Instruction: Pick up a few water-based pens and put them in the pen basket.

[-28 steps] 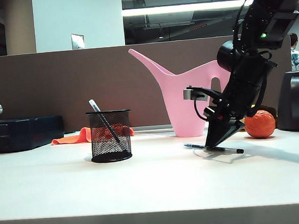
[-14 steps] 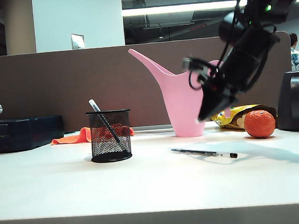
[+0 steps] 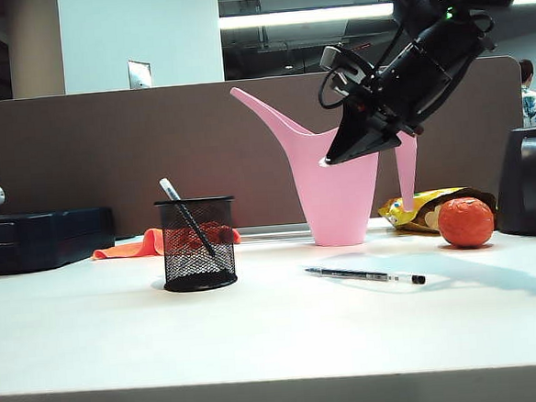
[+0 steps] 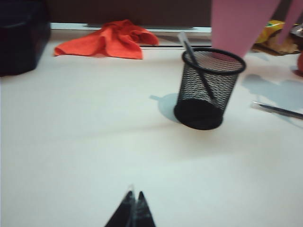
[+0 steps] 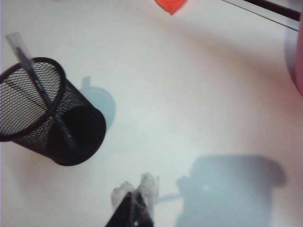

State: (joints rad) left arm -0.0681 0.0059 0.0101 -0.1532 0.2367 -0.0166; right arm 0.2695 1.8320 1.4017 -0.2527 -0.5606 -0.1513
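The right gripper hung high above the table — fingertips pressed together, empty, angled downward. The left gripper stayed low — tips touching too.

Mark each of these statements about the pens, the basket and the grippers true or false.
1. One pen stands leaning inside the pen basket. True.
2. The right gripper holds the second pen. False: it is shut on nothing, raised in front of the pink watering can, and that pen lies on the table.
3. The pen basket lies tipped on its side. False: it stands upright.
4. An orange ball sits right of the watering can. True.
5. The left gripper is shut, low over bare table. True.
6. The orange cloth is inside the basket. False: it lies behind it.
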